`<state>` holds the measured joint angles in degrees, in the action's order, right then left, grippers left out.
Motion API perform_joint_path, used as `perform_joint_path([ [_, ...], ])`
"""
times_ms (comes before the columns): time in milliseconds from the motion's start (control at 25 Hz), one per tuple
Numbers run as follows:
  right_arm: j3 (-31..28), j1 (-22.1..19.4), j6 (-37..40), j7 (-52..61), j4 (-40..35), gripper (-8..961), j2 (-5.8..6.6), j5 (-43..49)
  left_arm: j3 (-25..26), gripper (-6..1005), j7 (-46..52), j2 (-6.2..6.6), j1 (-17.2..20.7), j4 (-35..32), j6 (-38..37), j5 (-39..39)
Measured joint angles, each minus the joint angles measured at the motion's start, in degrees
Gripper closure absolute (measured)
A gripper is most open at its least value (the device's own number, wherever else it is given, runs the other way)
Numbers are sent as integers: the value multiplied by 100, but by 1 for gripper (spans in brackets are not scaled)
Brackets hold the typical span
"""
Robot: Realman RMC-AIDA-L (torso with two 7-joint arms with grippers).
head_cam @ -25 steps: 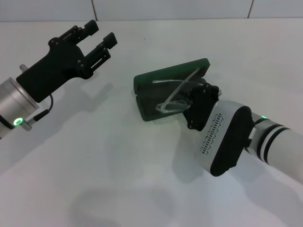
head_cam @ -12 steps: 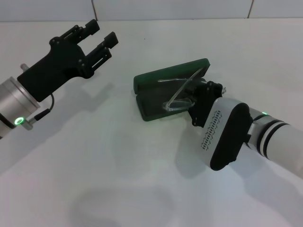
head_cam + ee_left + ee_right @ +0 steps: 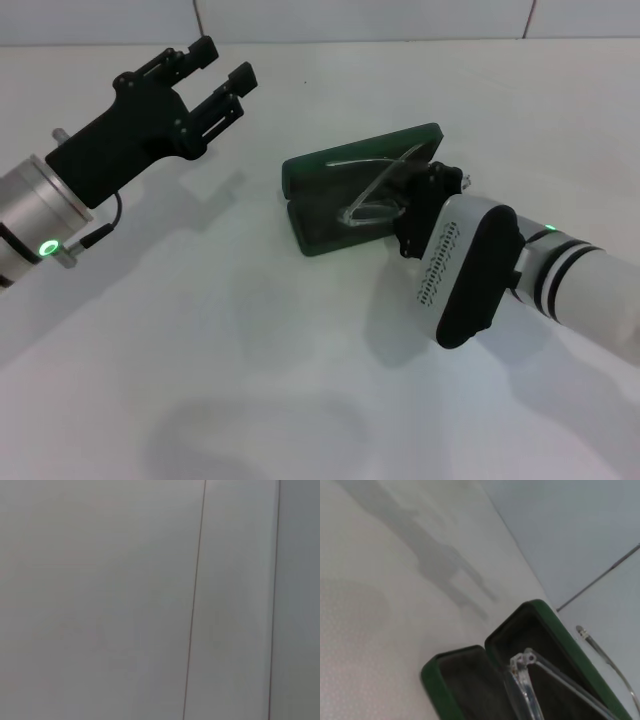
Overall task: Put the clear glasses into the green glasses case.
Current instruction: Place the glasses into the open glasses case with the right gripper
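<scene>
The green glasses case (image 3: 322, 168) lies open in the middle of the white table, its lid tilted up toward the back. The clear glasses (image 3: 372, 198) hang over the case's dark lining, one temple arm reaching up along the lid. My right gripper (image 3: 408, 206) is at the case's right end, shut on the glasses. The right wrist view shows the case's rim (image 3: 436, 676) and the glasses' hinge and arm (image 3: 524, 676) just above the lining. Raised at the far left, well apart from the case, my left gripper (image 3: 218, 76) stands open and holds nothing.
The white table (image 3: 240, 340) spreads around the case, with a tiled wall (image 3: 360, 18) behind it. The left wrist view shows only a plain pale wall with thin seams (image 3: 196, 600).
My right gripper has shifted slightly up and left toward the case, bringing the glasses lower over the lining. The left gripper drifted a little to the right.
</scene>
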<state>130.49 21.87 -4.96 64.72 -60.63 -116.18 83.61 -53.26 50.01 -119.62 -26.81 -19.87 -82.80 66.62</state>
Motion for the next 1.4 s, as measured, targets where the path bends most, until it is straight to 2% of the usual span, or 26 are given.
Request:
perform_joint_path([
  [640, 44, 280, -13, 5, 276, 832, 0, -245, -9, 417, -16, 0, -13, 53, 63, 63],
  [840, -7, 255, -13, 5, 201, 658, 1, -519, -9, 417, -42, 1, -23, 71, 64, 63],
  [1040, -112, 148, 251, -7, -74, 549, 60, -754, -9, 417, -70, 0, -2, 71, 63, 63],
  [1280, -393, -4, 637, -38, -27, 418, 59, -699, -9, 417, -79, 1, 3, 80, 65, 63],
  [1400, -422, -10, 628, -57, 91, 395, 51, -660, -9, 418, -79, 1, -24, 87, 67, 56],
])
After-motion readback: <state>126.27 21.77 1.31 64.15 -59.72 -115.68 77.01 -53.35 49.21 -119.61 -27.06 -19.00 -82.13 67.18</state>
